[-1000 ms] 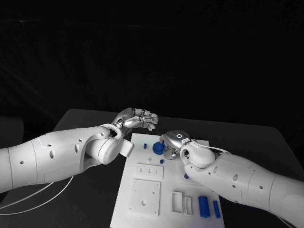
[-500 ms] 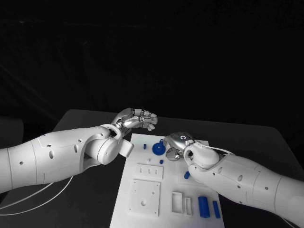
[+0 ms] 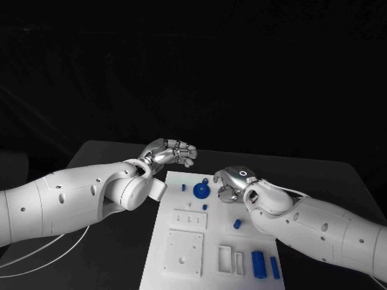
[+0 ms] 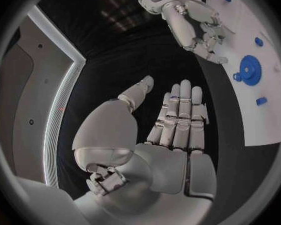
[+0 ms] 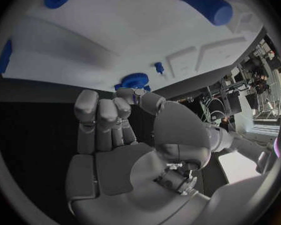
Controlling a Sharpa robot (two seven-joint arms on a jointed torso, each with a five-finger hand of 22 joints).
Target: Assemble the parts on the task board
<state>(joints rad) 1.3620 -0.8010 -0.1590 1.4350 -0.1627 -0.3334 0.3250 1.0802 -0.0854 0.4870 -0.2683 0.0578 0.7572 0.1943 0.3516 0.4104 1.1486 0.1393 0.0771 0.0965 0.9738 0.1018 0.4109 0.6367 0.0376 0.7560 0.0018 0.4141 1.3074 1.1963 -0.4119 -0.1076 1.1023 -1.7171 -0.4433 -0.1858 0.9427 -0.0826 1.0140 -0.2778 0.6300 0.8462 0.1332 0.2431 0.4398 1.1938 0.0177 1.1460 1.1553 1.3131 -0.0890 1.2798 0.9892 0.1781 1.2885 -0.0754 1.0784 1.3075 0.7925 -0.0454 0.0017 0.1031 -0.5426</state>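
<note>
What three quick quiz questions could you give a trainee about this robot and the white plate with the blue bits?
1. True or false: the left hand holds a blue part.
2. Which hand is nearer the blue gear on the task board? A) left hand B) right hand
3. Fill in: in the head view, the two long blue bars lie at the board's near ______ corner.

Key
1. False. In the left wrist view its fingers are stretched out with nothing in them, over the dark table beside the board.
2. B. The right hand's curled fingers sit right by the gear; whether they touch it is unclear.
3. Right.
</note>
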